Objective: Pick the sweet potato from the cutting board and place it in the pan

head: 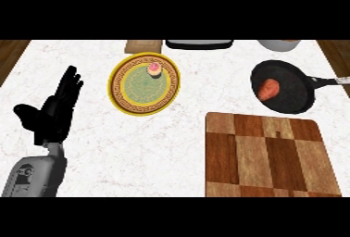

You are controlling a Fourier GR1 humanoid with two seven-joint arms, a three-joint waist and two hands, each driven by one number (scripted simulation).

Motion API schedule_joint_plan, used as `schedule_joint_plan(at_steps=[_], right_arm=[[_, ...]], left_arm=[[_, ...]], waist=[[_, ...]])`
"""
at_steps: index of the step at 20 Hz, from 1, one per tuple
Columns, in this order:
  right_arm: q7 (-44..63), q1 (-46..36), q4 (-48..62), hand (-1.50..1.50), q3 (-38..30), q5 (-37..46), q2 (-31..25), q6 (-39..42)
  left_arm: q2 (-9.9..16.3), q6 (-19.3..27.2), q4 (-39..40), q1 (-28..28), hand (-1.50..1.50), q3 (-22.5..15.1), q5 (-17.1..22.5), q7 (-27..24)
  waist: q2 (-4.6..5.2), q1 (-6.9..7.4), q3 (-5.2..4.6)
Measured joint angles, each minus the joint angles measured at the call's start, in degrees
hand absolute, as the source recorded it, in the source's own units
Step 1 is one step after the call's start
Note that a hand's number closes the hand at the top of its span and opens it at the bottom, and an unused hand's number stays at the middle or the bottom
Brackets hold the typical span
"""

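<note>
Since the sweet potato (pixel 269 89) already lies in the pan (pixel 295 99) at the far right, and the board (pixel 270 157) near it is bare, little seems left to spoil. It sits toward the pan's left wall, so a knock to the handle (pixel 331 81) might roll it out. The left hand (pixel 54 111) rests at the left, fingers straight, holding nothing. No right hand shows.
</note>
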Motion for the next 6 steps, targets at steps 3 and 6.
schedule_joint_plan(at_steps=[3, 6], right_arm=[[0.2, 2.2, -1.5, -1.5, 0.6, -0.7, -1.3, 1.0], [-0.2, 4.5, -3.4, -1.5, 1.7, -1.2, -1.9, 1.0]], left_arm=[[0.2, -0.3, -0.6, 0.8, 0.0, 0.0, 0.0, -0.1], [0.3, -0.4, -0.6, 1.0, 0.0, 0.1, 0.0, -0.2]], waist=[[-0.13, -0.1, 0.01], [-0.17, -0.24, -0.02]])
